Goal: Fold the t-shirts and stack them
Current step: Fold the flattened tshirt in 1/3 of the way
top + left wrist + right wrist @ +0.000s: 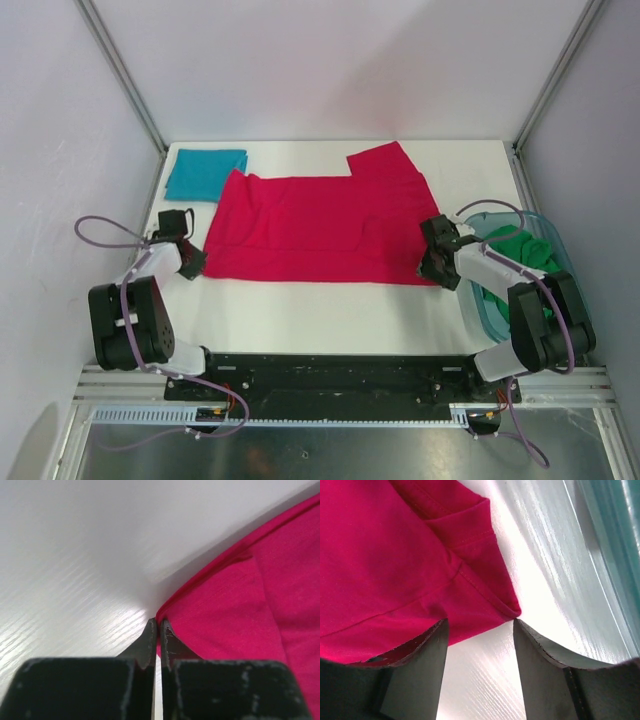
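Note:
The crimson-red t-shirt (pixel 320 225) lies spread flat in the middle of the white table (pixel 330 315). My left gripper (pixel 190 262) is at the shirt's front-left corner. In the left wrist view the gripper (pixel 159 625) is shut, with the red hem (pixel 220 630) pinched between its tips. My right gripper (pixel 435 268) is at the front-right corner. In the right wrist view it (pixel 479 623) is open, straddling the red corner (pixel 470 580), low over the table. The teal-blue shirt (pixel 205 172) lies folded at the back left. The green shirt (pixel 520 250) is bunched in the tub.
The see-through blue-green tub (pixel 548 232) stands at the table's right edge, close to my right arm; its wall shows in the right wrist view (pixel 615 540). Grey walls and metal posts enclose the table on three sides.

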Motion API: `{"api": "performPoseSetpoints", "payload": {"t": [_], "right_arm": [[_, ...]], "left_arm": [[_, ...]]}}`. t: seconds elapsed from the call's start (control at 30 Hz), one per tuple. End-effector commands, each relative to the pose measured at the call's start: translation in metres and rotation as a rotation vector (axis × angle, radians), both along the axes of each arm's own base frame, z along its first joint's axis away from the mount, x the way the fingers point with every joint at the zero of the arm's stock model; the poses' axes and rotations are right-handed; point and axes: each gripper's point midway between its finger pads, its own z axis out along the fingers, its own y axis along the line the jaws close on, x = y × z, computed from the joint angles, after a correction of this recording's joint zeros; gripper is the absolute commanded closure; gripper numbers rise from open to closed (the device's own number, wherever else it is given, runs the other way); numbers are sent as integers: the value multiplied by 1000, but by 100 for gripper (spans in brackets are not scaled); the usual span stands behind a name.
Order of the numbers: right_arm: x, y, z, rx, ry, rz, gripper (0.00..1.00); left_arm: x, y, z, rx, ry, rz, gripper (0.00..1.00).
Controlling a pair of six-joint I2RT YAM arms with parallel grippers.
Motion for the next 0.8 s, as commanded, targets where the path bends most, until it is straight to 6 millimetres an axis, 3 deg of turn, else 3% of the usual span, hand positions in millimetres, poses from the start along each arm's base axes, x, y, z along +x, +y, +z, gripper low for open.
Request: {"api": "performPoseSetpoints", "payload": {"t": [0.0,0.17,0.4,0.77], "right_arm": [[5,2,22,-3,-42,-22,41],[-3,9,23,-5,-32,-9,40],[-7,18,19,-23,-36,10,40],[4,6,0,-122,-42,5,48]], "left_arm": [[-18,21,15,103,-7,91,100],[-34,32,17,139,25,128,100],[-39,32,14,135,42,131,100],[-39,30,11,129,52,117,100]]}}
